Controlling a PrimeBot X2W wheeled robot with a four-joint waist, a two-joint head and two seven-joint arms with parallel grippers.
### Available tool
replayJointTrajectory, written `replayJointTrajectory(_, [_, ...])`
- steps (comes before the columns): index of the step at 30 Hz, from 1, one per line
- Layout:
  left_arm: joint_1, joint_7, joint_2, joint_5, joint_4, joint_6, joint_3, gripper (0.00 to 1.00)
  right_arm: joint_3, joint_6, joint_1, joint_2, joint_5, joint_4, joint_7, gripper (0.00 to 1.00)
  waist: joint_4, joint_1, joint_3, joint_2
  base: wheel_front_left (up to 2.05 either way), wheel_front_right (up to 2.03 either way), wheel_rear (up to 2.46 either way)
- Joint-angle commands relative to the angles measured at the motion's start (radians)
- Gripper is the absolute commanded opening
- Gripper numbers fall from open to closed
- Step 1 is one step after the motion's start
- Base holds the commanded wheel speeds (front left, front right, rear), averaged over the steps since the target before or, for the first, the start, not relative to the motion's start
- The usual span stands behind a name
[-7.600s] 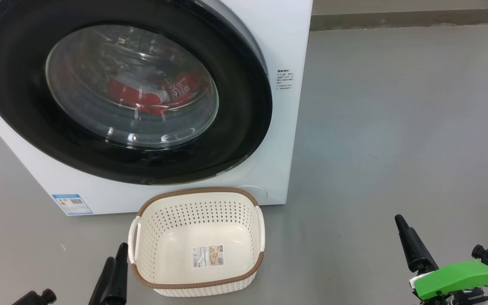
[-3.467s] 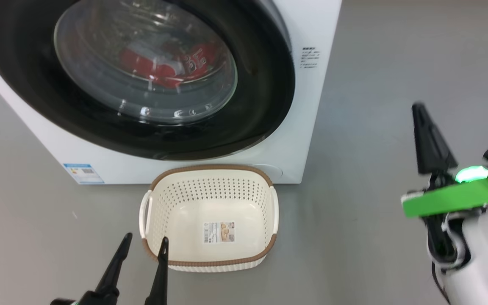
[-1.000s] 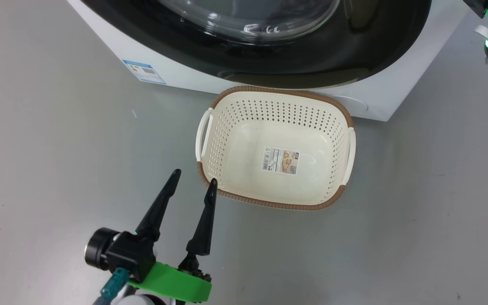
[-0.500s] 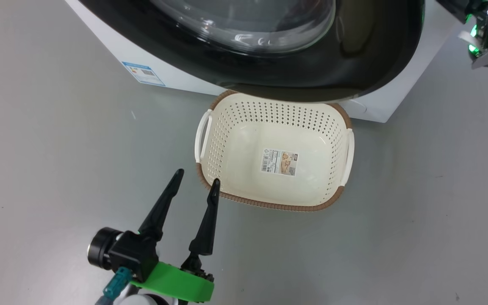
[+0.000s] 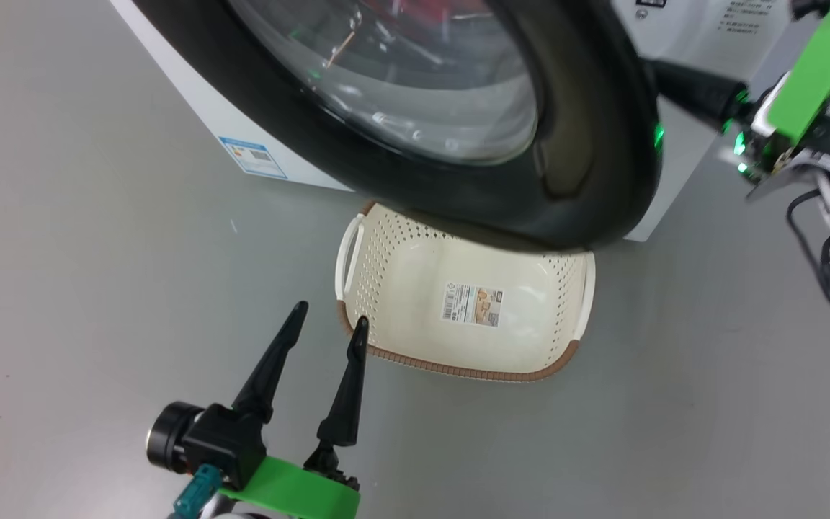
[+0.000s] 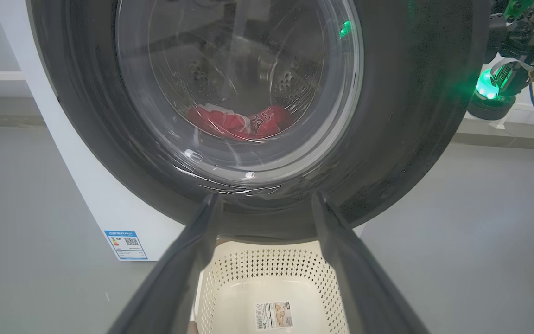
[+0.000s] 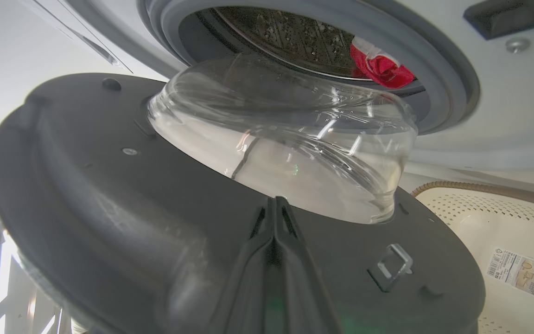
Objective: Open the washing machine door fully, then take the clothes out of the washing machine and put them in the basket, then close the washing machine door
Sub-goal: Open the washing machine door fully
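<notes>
Grey floor [image 5: 83,288] under cream basket [image 5: 375,281]

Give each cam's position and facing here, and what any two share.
Head view: above, looking down at the washing machine door and basket; open left claw lower left, right claw upper right.
Left wrist view: low, in front, facing the door's outside; its two fingers spread.
Right wrist view: behind the door, facing its inner side and the drum opening; its fingers shut together.
Shared: both wrist views show the clothes and basket.
</notes>
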Motion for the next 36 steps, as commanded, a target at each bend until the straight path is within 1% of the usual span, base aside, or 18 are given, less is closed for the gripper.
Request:
replayJointTrajectory(1, [0.013, -0.012, 0.011, 0.002, -0.022, 0.003, 0.038, 1.00, 0.013, 0.005, 0.031, 0.023, -0.011, -0.044, 0.015, 0.00, -0.001, 0.0000, -0.015, 0.0000, 0.00, 0.00, 0.00])
replayJointTrajectory(18, [0.078, -0.012, 0.011, 0.012, -0.019, -0.002, 0.067, 1.00, 0.040, 0.005, 0.232, 0.071, -0.054, -0.224, 0.051, 0.00, 0.016, 0.0000, -0.097, 0.0000, 0.00, 0.00, 0.00])
replayJointTrajectory(27, [0.122, -0.012, 0.011, 0.015, -0.016, -0.004, 0.085, 1.00, 0.047, 0.005, 0.341, 0.102, -0.066, -0.297, 0.049, 0.00, 0.051, 0.0000, -0.149, 0.0000, 0.00, 0.00, 0.00])
replayJointTrajectory(36, [0.171, -0.012, 0.011, 0.025, -0.014, -0.010, 0.102, 1.00, 0.071, 0.005, 0.427, 0.145, -0.080, -0.331, 0.054, 0.00, 0.095, 0.0000, -0.203, 0.0000, 0.00, 0.00, 0.00])
